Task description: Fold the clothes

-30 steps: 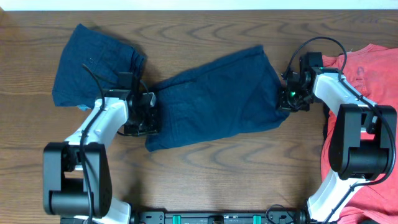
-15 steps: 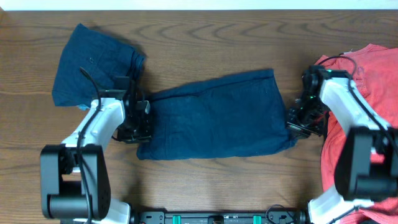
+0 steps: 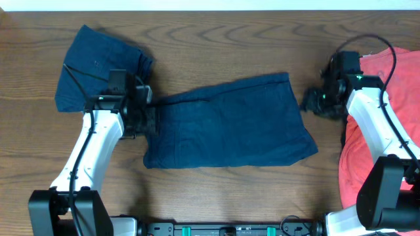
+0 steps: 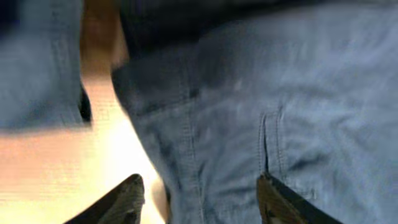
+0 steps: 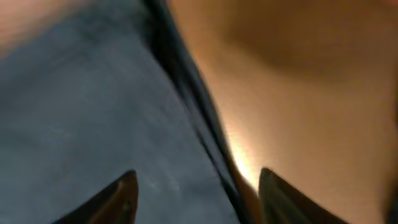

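Navy shorts (image 3: pixel 230 124) lie flat at the middle of the desk (image 3: pixel 216 190), second pair (image 3: pixel 98 65) upper left; left tool (image 3: pixel 149 117) released over their left edge, right tool (image 3: pixel 312 103) released just off the right edge.

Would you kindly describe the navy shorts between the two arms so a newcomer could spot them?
On the brown wooden table, look at the very middle. There lies a pair of dark navy blue cloth shorts. Unlike the folded navy garment at far left and the red cloth at right, it is spread flat.
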`<state>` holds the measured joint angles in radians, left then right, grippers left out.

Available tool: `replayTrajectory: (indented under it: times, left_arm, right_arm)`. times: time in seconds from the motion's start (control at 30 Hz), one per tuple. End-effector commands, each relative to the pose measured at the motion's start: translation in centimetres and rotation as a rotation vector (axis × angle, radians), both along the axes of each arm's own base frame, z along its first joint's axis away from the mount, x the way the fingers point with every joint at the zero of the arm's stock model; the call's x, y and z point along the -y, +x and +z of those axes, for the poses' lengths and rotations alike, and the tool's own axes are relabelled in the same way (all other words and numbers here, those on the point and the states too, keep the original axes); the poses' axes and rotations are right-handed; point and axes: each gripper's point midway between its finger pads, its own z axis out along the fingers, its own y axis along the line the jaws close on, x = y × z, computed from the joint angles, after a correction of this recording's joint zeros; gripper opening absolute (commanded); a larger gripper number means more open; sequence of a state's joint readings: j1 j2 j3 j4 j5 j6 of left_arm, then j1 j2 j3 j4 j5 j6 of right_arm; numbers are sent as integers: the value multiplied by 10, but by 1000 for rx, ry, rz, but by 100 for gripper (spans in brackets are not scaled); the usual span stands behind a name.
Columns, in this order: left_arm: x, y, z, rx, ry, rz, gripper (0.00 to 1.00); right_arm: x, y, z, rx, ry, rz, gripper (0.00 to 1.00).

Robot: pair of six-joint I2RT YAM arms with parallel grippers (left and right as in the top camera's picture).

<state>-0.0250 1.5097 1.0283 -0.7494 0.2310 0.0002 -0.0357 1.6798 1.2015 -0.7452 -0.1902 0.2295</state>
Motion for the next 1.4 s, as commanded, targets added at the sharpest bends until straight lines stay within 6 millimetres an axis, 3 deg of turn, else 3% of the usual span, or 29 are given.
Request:
replayTrajectory:
  times: [0.0,0.17,0.33,0.5,0.6,0.9,1.07,1.17,1.37]
  left_arm:
    - [-4,19,8,67,18,7,62]
    - [-8,33,8,115,38,15,68]
    - [-11,32,8,108,31,45,78]
    - [-20,31,7,91,18,121,80]
    - [-25,31,7,89,15,145,80]
    - [-26,30,1,71,16,147,80]
    - [-26,29,-11,33,18,147,80]
    - [-26,28,-14,20,19,147,80]
    - [-26,29,-16,19,19,146,81]
  right_arm:
    - [-26,24,16,132,101,130,56]
    - [-34,55,13,233,98,142,50]
    - [-31,64,-22,183,92,110,46]
    - [-35,64,-59,116,125,101,43]
    - [-42,66,-69,110,166,117,42]
    - [-49,85,-64,197,201,145,35]
    - [-51,85,-63,198,215,151,11]
    - [-55,82,-62,193,240,161,2]
    - [-57,80,-59,188,252,166,1]
